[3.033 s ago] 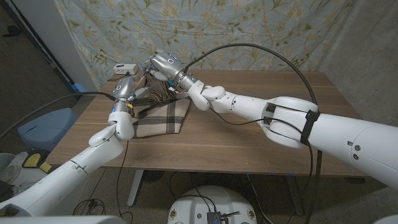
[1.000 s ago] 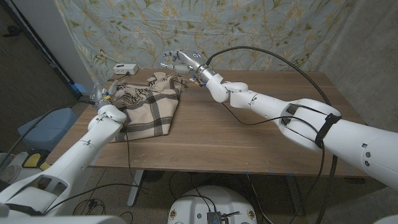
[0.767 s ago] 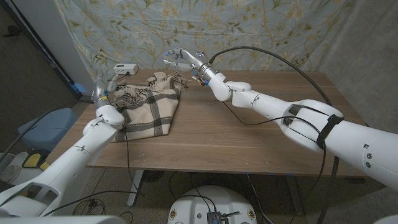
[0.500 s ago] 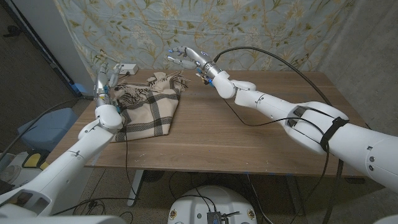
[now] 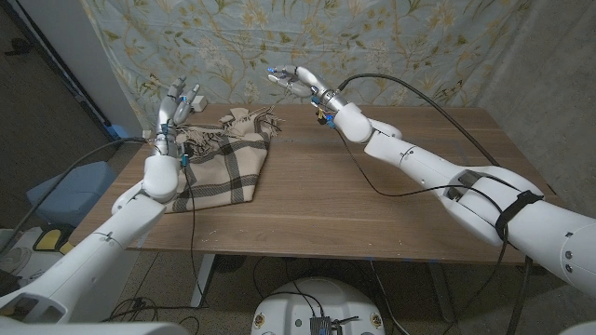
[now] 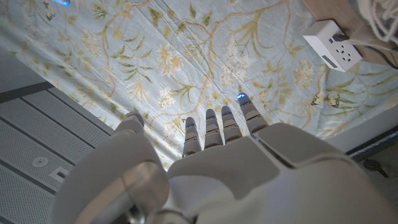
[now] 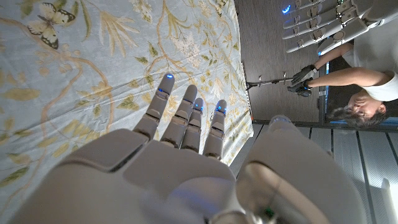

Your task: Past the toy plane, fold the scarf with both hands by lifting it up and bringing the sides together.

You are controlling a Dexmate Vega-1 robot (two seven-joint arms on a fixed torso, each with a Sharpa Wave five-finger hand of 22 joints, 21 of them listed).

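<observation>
Scarf [image 5: 226,158] edge behind left hand [image 5: 171,110].

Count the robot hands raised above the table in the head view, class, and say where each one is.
2. The left hand is up, fingers apart, over the scarf's left end; the right hand is raised over the table to the right of the scarf, holding nothing.

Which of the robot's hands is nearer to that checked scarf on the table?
Left. The left hand is raised well above the scarf at its left edge. The right hand is lifted beyond the scarf's far right corner, farther off.
</observation>
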